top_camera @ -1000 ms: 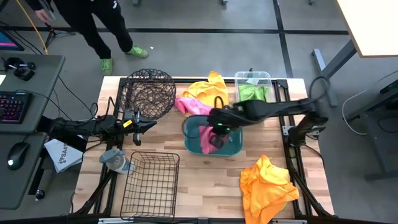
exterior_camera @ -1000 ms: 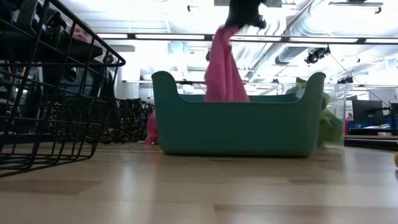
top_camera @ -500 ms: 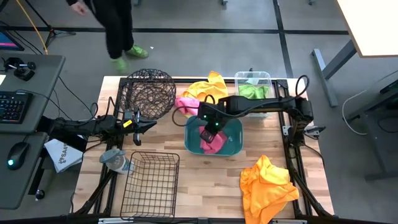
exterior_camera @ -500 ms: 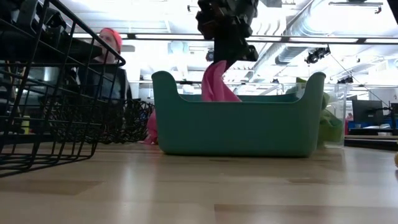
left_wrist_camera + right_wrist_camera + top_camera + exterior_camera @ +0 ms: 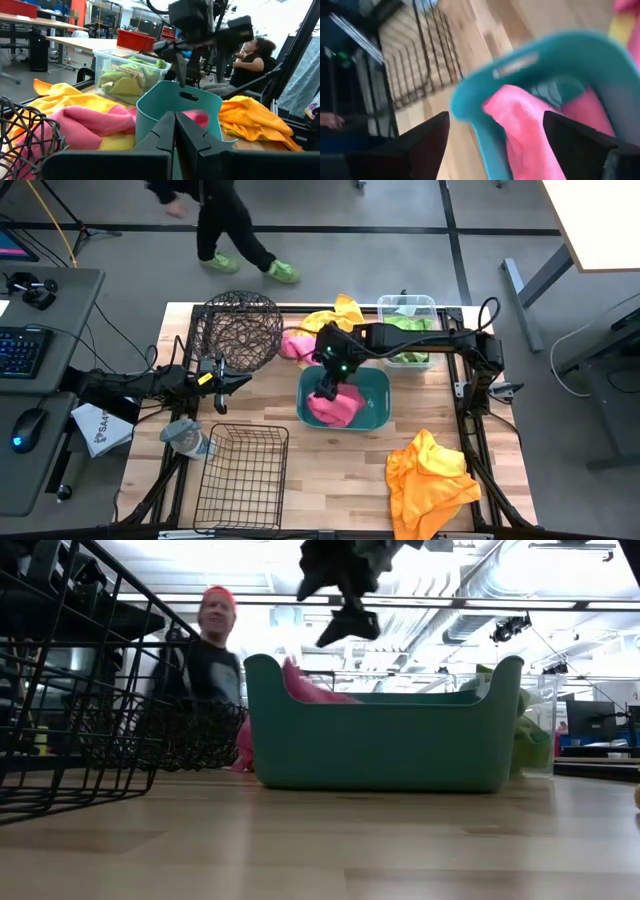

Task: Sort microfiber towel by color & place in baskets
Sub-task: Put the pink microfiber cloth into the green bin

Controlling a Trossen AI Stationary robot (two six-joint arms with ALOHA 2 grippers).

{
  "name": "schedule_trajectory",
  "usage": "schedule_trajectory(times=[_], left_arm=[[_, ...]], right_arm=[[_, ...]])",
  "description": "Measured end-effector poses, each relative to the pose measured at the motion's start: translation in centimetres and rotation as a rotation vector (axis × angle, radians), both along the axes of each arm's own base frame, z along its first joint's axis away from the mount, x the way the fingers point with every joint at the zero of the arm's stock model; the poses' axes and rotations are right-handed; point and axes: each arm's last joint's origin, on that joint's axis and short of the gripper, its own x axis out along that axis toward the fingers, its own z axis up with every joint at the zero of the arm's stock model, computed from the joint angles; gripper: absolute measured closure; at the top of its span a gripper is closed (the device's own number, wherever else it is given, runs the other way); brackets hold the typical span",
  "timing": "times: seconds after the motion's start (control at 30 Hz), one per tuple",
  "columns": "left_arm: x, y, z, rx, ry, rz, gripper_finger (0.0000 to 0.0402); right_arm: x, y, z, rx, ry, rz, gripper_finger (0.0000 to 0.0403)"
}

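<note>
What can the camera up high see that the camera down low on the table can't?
Only the high view shows the orange towel at the table's near right, the yellow towel, the left gripper waiting beside the round wire basket, and the whole pink towel lying inside the teal tub.

Only the low view shows the room's ceiling lights and the tub's side wall.

Both show the teal tub, pink towel, green towels in the clear bin, the rectangular wire basket, a passing person, and the open right gripper above the tub.

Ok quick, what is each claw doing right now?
Left claw: closed, holding nothing, waiting beside the round wire basket.
Right claw: open, above the teal tub, pink towel lying inside.
</note>
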Motion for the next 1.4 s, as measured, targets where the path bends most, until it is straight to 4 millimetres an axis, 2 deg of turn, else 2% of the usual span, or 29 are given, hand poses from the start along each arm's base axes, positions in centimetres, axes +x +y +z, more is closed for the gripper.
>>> schedule_trajectory(times=[0.1, 0.2, 0.43, 0.63, 0.83, 0.9, 0.97, 1.03, 1.1, 1.13, 1.27, 1.4], left_arm=[[0.0, 0.0, 0.0, 0.000, 0.000, 0.001, 0.0401], [0.0, 0.0, 0.0, 0.000, 0.000, 0.000, 0.0401], [0.0, 0.0, 0.0, 0.000, 0.001, 0.000, 0.0402], [0.0, 0.0, 0.0, 0.000, 0.000, 0.000, 0.0401], [0.0, 0.0, 0.0, 0.000, 0.000, 0.000, 0.0402], [0.0, 0.0, 0.0, 0.000, 0.000, 0.000, 0.0401], [0.0, 0.0, 0.0, 0.000, 0.000, 0.000, 0.0401], [0.0, 0.0, 0.0, 0.000, 0.000, 0.000, 0.0402], [0.0, 0.0, 0.0, 0.000, 0.000, 0.000, 0.0401], [0.0, 0.0, 0.0, 0.000, 0.000, 0.000, 0.0401], [0.0, 0.0, 0.0, 0.000, 0.000, 0.000, 0.0402], [0.0, 0.0, 0.0, 0.000, -0.001, 0.000, 0.0401]], right_arm=[[0.7, -1.9, 0.2, -0.043, -0.085, -0.060, 0.0081], [1.6, -4.2, -0.7, -0.148, -0.125, -0.144, 0.0080], [3.4, -8.5, -6.0, -0.322, -0.024, -0.267, 0.0080], [4.5, -9.2, -9.2, -0.417, 0.023, -0.256, 0.0080], [5.0, -9.3, -10.9, -0.462, 0.057, -0.237, 0.0086], [4.9, -9.4, -11.4, -0.497, 0.095, -0.256, 0.0110], [4.9, -9.4, -11.5, -0.517, 0.104, -0.269, 0.0163], [4.8, -9.5, -10.5, -0.522, 0.103, -0.267, 0.0249], [5.1, -9.6, -8.8, -0.527, 0.067, -0.243, 0.0350], [5.2, -9.7, -7.9, -0.529, 0.054, -0.226, 0.0375], [5.7, -9.5, -3.7, -0.541, 0.011, -0.219, 0.0382], [5.3, -8.5, 2.9, -0.602, -0.075, -0.197, 0.0395]])
